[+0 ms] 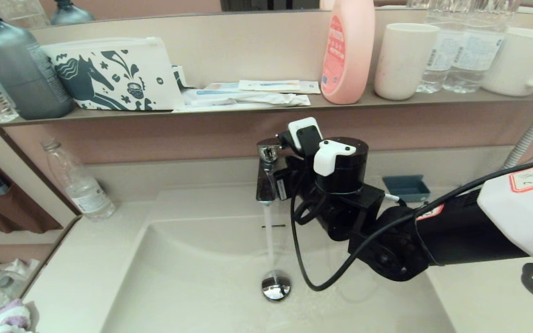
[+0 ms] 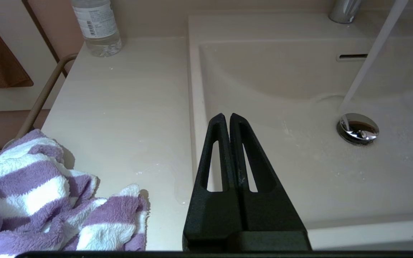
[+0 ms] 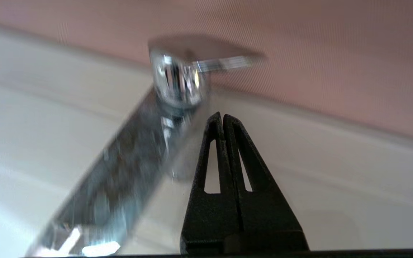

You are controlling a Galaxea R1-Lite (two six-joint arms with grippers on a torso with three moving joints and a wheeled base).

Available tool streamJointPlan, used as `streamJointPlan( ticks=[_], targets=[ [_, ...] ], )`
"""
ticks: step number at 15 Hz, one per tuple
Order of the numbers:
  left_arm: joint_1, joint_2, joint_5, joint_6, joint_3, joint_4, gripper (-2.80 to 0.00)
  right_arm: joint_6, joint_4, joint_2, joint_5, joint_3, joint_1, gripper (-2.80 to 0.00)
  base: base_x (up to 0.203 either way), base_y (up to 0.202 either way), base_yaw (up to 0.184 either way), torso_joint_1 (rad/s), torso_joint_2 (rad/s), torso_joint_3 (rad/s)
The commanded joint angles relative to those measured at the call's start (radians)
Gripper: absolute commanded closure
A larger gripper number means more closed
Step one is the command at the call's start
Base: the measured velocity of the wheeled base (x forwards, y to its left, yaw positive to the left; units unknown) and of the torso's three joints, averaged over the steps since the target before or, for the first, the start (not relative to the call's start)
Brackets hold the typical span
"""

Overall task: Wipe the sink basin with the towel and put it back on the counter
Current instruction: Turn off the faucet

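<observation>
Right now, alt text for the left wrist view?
The left gripper, fingers shut and empty, hovers over the sink basin's edge. Water runs from the faucet toward the chrome drain plug. The purple-and-white towel lies crumpled on the counter.

The scene is seen from above and in front by the head camera, angled down onto the sink basin (image 1: 192,282), with the faucet (image 1: 266,171) at its far edge. The basin is viewed by the left wrist camera from over its near left rim, facing the drain plug (image 2: 357,128) and the counter (image 2: 120,118). The faucet is framed very closely by the right wrist camera, apparently from just beside it. Basin, drain and faucet are shared by the head and left wrist views.
</observation>
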Motion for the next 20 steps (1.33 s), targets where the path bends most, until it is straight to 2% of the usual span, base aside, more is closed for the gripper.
streamJointPlan(
  ticks=[1, 7, 12, 20],
  targets=[
    [0.0, 0.0, 0.0, 0.0, 0.0, 0.0, 0.0, 0.0, -0.001, -0.067, 0.0, 0.065, -0.002, 0.0, 0.0, 0.0, 0.0, 0.0, 0.0, 0.0],
    [0.0, 0.0, 0.0, 0.0, 0.0, 0.0, 0.0, 0.003, 0.005, -0.11, 0.033, 0.05, 0.01, 0.0, 0.0, 0.0, 0.0, 0.0, 0.0, 0.0],
    [0.0, 0.0, 0.0, 0.0, 0.0, 0.001, 0.0, 0.003, 0.097, -0.13, 0.039, 0.007, 0.016, 0.0, 0.0, 0.0, 0.0, 0.0, 0.0, 0.0],
    [0.0, 0.0, 0.0, 0.001, 0.0, 0.0, 0.0, 0.002, 0.175, -0.011, 0.045, -0.247, 0.01, 0.0, 0.0, 0.0, 0.0, 0.0, 0.0, 0.0]
  ],
)
